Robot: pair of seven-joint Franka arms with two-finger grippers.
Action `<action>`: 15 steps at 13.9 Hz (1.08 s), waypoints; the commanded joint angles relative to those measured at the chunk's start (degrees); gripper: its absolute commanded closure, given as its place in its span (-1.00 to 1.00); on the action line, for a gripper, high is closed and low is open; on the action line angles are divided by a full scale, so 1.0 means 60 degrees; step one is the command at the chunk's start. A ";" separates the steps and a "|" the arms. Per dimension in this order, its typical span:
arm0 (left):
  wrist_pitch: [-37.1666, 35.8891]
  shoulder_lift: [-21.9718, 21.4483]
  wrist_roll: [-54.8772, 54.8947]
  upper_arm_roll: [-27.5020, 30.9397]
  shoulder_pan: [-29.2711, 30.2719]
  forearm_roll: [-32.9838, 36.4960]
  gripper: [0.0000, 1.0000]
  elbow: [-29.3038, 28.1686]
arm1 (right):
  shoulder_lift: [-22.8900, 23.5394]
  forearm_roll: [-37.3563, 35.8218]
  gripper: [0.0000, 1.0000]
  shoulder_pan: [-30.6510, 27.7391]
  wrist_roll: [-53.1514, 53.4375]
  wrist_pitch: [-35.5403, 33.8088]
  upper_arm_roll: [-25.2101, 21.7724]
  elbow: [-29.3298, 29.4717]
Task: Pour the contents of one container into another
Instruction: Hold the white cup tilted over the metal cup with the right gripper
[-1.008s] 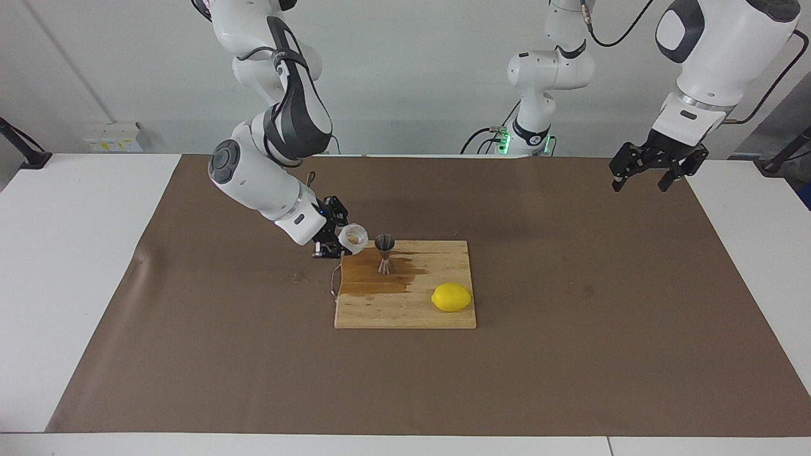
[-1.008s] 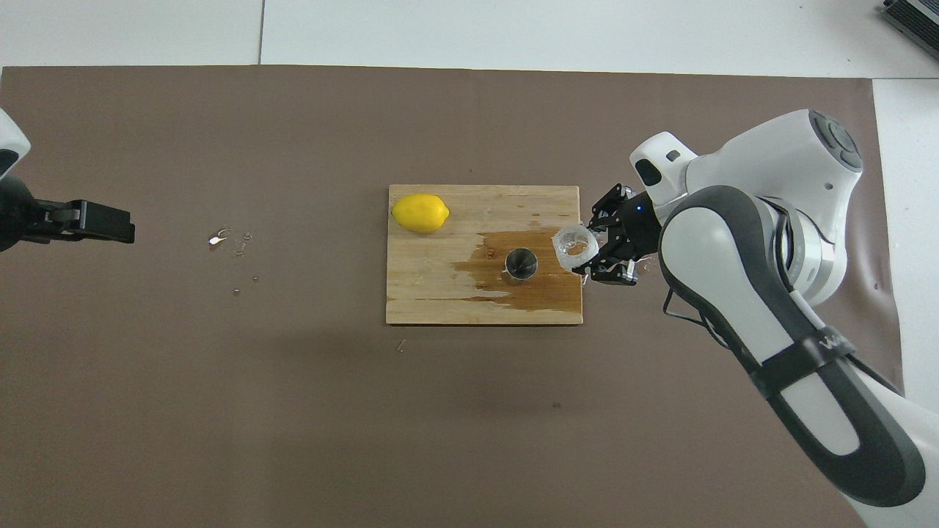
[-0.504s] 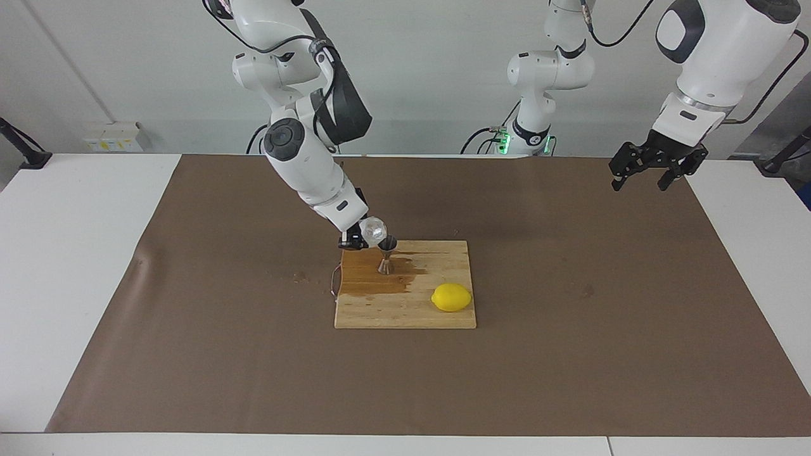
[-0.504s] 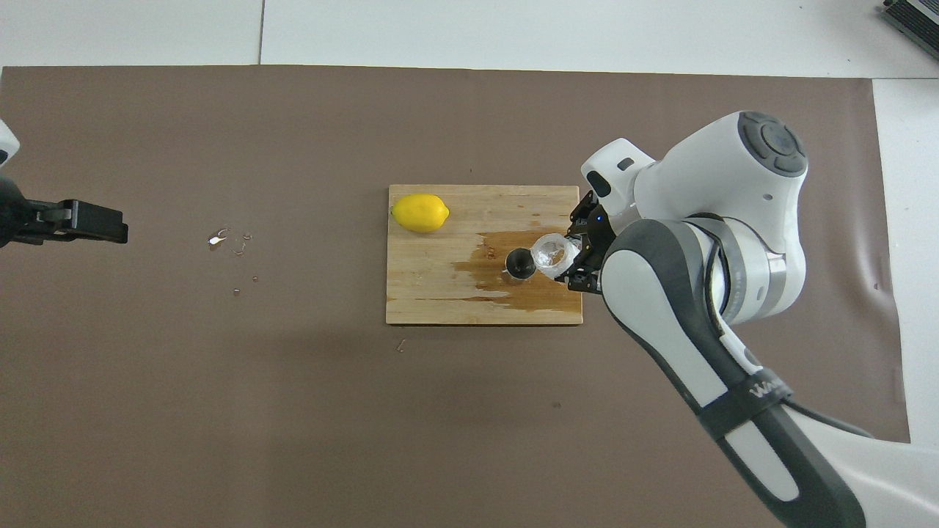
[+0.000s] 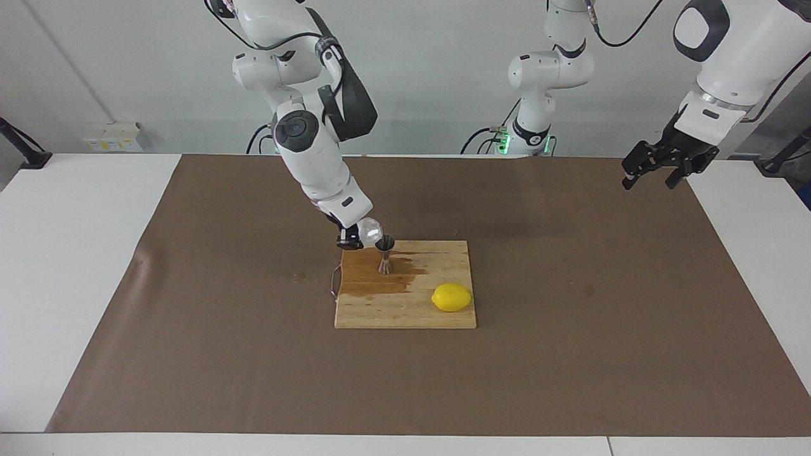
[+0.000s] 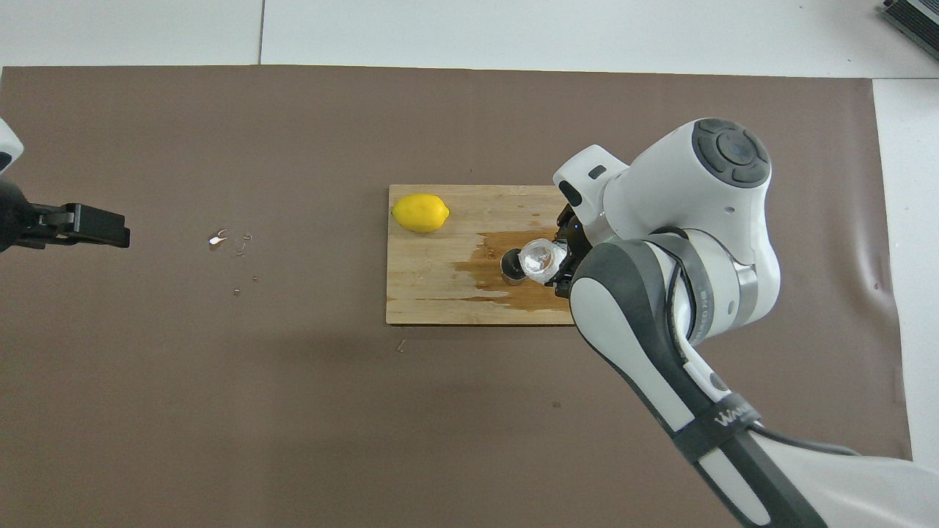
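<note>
A small steel jigger [image 5: 384,254] [image 6: 510,265] stands upright on the wooden cutting board [image 5: 405,310] [image 6: 440,293], on a dark wet stain. My right gripper [image 5: 352,238] [image 6: 561,262] is shut on the clear cup [image 5: 369,229] [image 6: 538,259], which is tipped steeply so its mouth leans over the jigger's rim. Much of the gripper is covered by the arm in the overhead view. My left gripper [image 5: 655,170] [image 6: 92,225] hangs open and empty high over the mat at the left arm's end, away from the board.
A yellow lemon [image 5: 451,297] [image 6: 419,213] lies on the board's corner farther from the robots, toward the left arm's end. Small droplets [image 6: 229,240] dot the brown mat [image 5: 570,354]. White table surface [image 5: 76,266] borders the mat.
My right arm moved slightly over the board, holding the cup by the jigger and tipping it further. My left gripper drifted slightly outward.
</note>
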 commanded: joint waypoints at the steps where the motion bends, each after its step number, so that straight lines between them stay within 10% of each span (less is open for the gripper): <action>1: -0.0330 0.0457 -0.0025 -0.0146 -0.0152 0.0296 -1.00 0.0492 | -0.0198 -0.0701 0.05 0.0055 0.0533 -0.0202 0.0046 -0.0038; 15: -0.0945 0.0225 -0.0010 -0.0205 -0.0065 0.0459 -1.00 0.0508 | -0.0360 -0.2197 0.05 0.0700 0.0989 -0.0291 0.0046 -0.0170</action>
